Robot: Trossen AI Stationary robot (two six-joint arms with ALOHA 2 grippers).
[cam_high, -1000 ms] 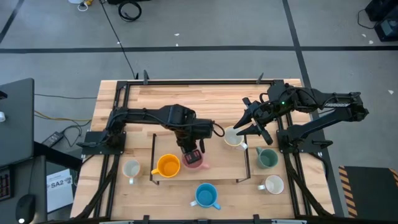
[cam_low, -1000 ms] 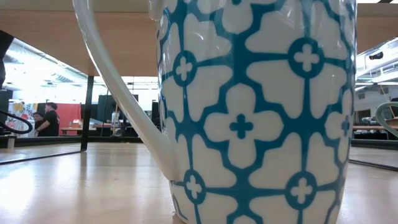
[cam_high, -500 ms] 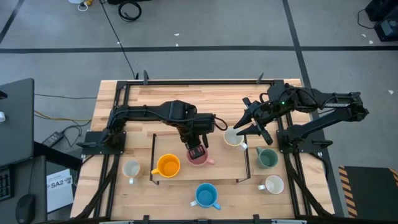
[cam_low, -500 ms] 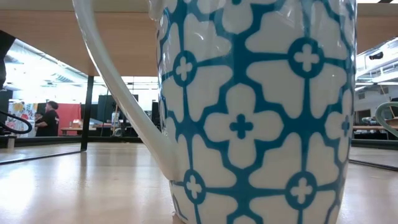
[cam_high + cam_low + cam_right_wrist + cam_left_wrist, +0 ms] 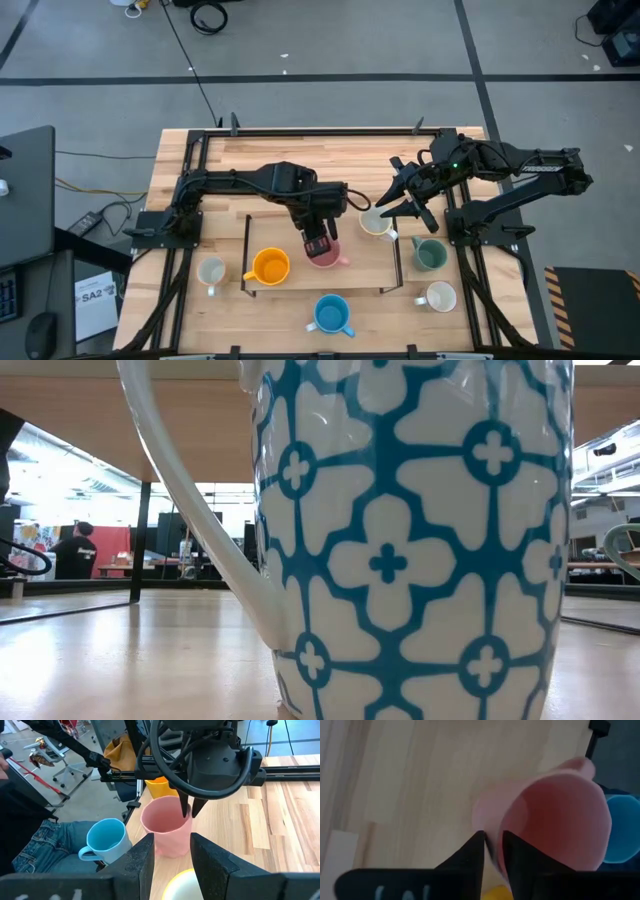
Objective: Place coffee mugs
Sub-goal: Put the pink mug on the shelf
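Left gripper [image 5: 318, 243] is letting go of pink mug [image 5: 325, 254] rim, wall between fingers in left wrist view; right gripper [image 5: 392, 203] spread over cream mug [image 5: 375, 222]; low view filled by blue-patterned mug [image 5: 410, 540].

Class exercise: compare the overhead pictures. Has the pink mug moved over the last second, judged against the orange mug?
Yes. The pink mug, being let go at its rim by the left claw, has shifted slightly rightward, away from the orange mug, which stayed put.

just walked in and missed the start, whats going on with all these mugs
The left gripper is opening to release the rim of the pink mug, on the raised wooden shelf beside the orange mug. The right gripper hangs open over a cream mug. The blue mug stands off the shelf.
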